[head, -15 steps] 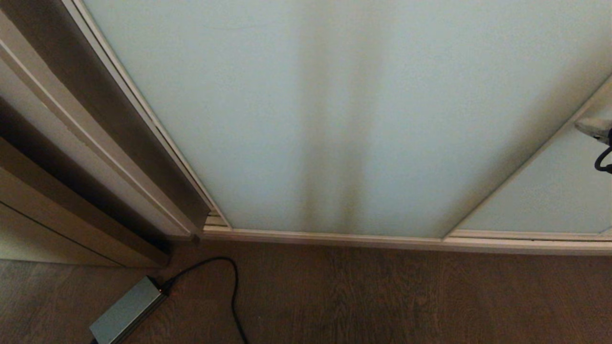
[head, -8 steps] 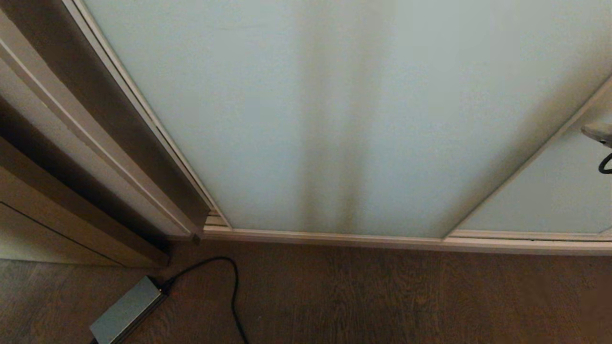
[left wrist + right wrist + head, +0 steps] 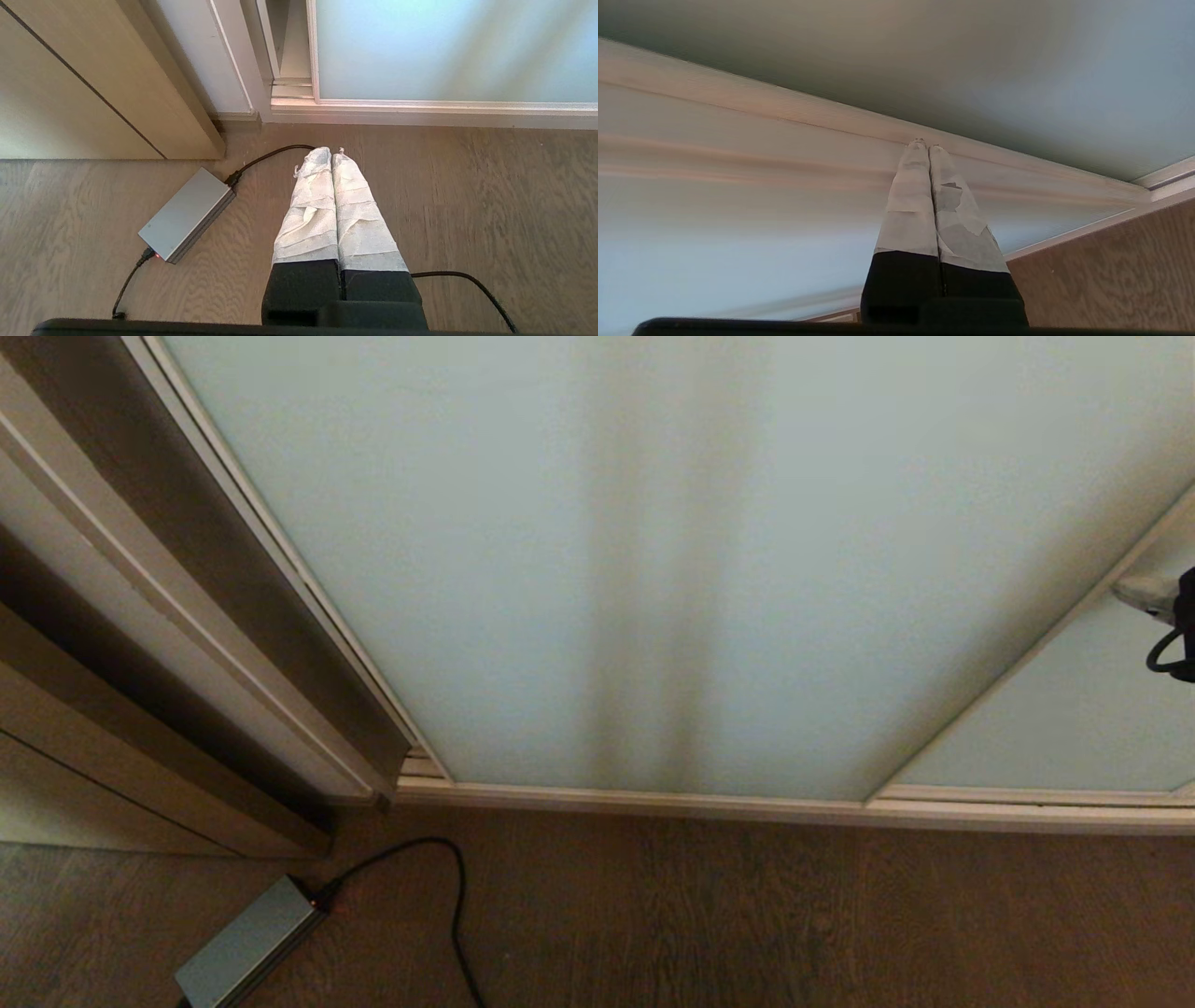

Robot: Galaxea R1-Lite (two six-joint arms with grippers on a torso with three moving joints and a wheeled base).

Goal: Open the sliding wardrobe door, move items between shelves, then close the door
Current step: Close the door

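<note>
door (image 3: 653, 569): we are facing it closed | right end effector (image 3: 924, 145): pinched empty, tips at door frame | left end effector (image 3: 331, 154): pinched empty, hanging over floor (image 3: 467, 186)

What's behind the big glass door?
The door is frosted, so only a dim, dark upright band shows through it. Shelves or any bag stay hidden. Its frame meets the floor.

Wardrobe ahead, floor below me

The sliding wardrobe door (image 3: 653, 569) stands before me; my right pincer (image 3: 924, 143) meets its frame at its right edge. My left pincer (image 3: 331, 151) hangs over the floor (image 3: 747, 915), power brick (image 3: 187, 214) to its left.
</note>
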